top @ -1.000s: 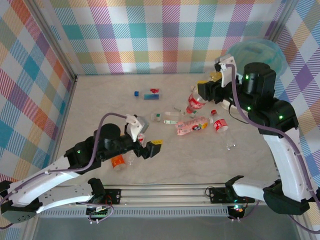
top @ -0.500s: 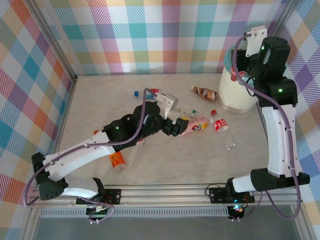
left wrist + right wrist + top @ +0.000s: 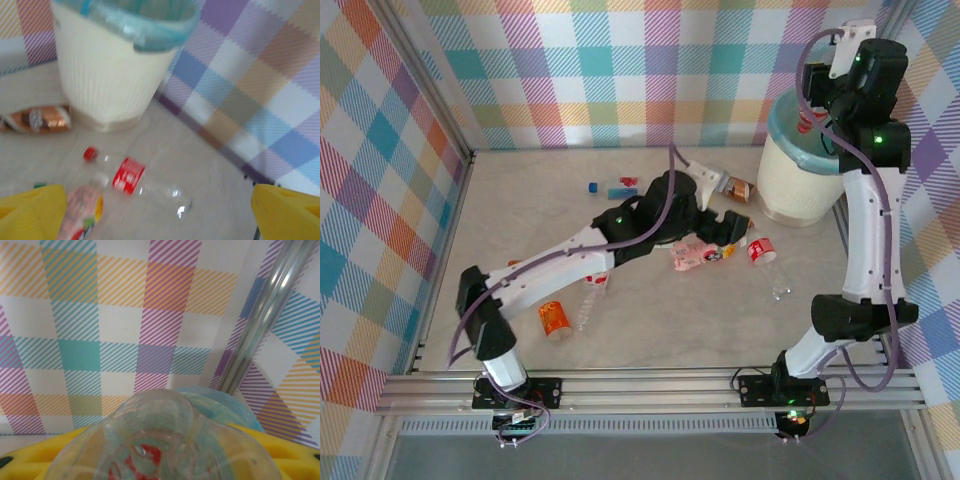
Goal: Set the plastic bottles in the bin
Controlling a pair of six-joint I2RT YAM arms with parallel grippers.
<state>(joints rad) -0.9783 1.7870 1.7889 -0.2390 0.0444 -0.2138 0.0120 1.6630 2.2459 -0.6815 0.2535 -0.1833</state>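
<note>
I count one bin (image 3: 798, 190) at the table's (image 3: 520, 220) far right corner, contents hidden. Several bottles lie loose: brown (image 3: 732, 188), pink (image 3: 698, 253), red-labelled (image 3: 761, 250), orange (image 3: 554, 320), clear (image 3: 586, 305), blue-capped. Right gripper (image 3: 820, 115) clamps another above the bin; left gripper (image 3: 726, 231) gapes over pink.

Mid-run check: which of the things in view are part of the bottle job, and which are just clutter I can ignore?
Job: bin; clear bottle in the right claw; pink bottle; brown bottle; red-label bottle; orange bottle; blue-capped bottle.
Lying about: no clutter that I can make out.
</note>
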